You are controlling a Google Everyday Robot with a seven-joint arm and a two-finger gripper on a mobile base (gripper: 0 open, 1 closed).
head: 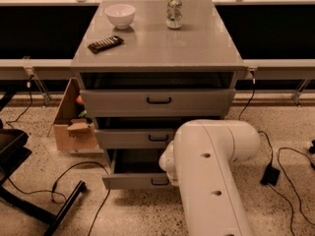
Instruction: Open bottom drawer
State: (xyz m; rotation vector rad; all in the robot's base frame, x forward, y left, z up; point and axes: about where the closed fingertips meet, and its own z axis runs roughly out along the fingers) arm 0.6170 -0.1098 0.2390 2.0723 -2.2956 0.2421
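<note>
The bottom drawer (135,180) is the lowest grey front of the cabinet, pulled out toward me, with its plain grey interior (135,161) showing. Its small black bar handle (160,181) sits at the front's centre. My white arm (211,171) reaches in from the lower right. The gripper (167,168) is at the handle, mostly hidden behind the arm's wrist. The middle drawer (135,138) and the tall top drawer (157,102) sit above, both slightly ajar.
On the cabinet top stand a white bowl (120,14), a can (173,12) and a dark bar-shaped packet (105,44). A cardboard box (74,122) stands left of the cabinet. Black cables (74,176) and a chair base (29,200) lie on the floor at left.
</note>
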